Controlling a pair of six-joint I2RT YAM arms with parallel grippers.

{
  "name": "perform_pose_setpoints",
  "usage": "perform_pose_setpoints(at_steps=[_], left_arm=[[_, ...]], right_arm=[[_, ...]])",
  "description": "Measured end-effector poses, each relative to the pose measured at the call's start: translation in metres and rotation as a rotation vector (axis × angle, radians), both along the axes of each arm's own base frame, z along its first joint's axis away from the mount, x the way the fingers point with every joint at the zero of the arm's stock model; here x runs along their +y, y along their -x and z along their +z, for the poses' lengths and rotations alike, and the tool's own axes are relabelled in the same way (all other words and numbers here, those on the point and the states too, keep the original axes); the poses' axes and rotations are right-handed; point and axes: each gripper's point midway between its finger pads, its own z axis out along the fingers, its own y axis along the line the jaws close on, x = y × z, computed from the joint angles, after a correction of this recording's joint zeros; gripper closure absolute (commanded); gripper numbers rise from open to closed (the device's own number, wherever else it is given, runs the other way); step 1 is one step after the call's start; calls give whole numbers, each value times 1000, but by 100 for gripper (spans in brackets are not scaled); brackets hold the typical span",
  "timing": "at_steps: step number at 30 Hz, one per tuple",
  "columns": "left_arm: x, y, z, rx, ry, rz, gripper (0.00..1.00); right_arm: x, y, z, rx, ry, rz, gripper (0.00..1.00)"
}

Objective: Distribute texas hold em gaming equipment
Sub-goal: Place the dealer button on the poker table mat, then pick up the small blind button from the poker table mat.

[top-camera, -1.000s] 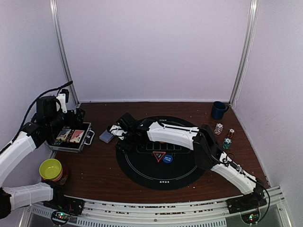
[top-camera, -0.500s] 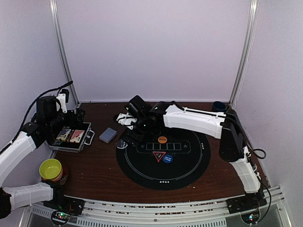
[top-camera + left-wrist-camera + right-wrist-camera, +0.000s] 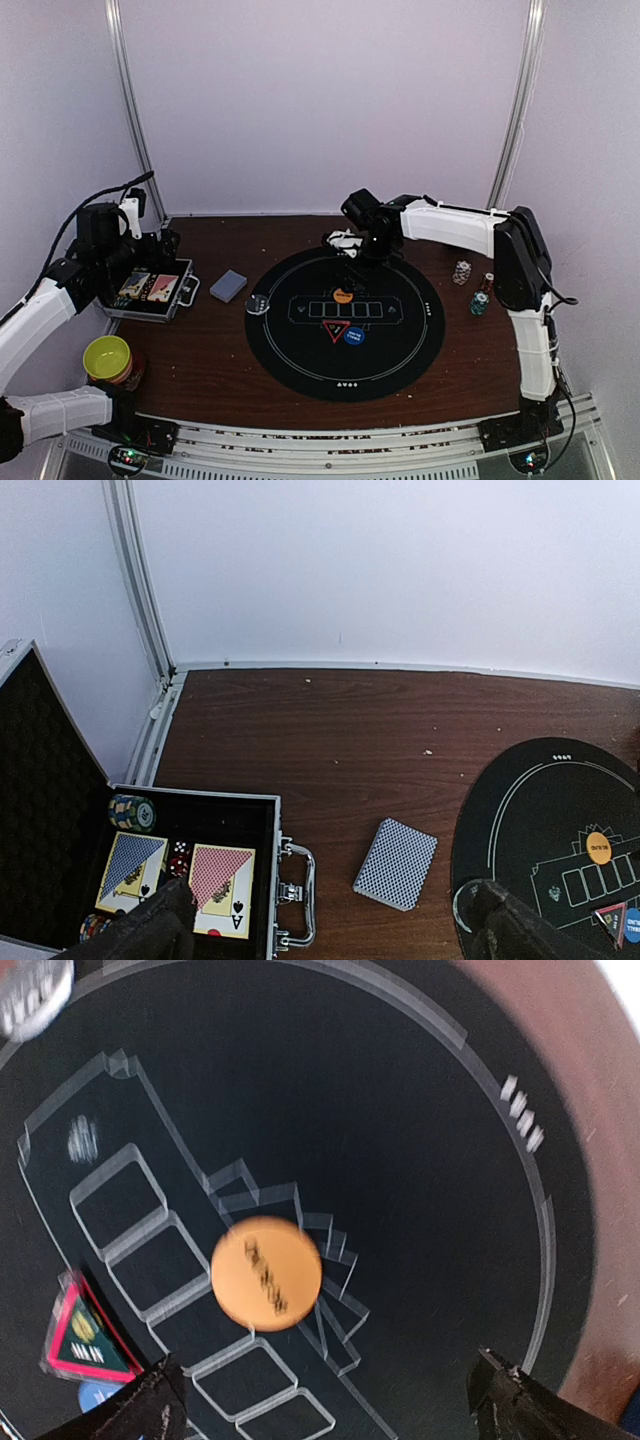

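Button (image 3: 266, 1272), orange, on mat (image 3: 400, 1110) just ahead of gaping right tool (image 3: 330, 1395)

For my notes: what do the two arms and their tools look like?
The left arm and right arm have white shells with black joints. A black cable loops over the left wrist. The left tool and right tool have dark, rough-textured fingers. Small green and red lights glow at the bases.
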Motion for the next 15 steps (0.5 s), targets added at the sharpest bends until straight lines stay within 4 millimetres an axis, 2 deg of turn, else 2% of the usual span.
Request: perform_pose_setpoints(at_steps=[4,6,11,15], left_arm=[[0,0,0,0,0,0,2],[1,0,0,1,1,1,2],[2,0,1,-2,2,5,2],[2,0,1,-4,2,6,2]], right_arm=[[-18,33,-17,81,36,59,0],[-17,46,-11,91,25,99,0],[-8,61,11,73,-20,199,0],[-13,79,0,102,1,261,0]])
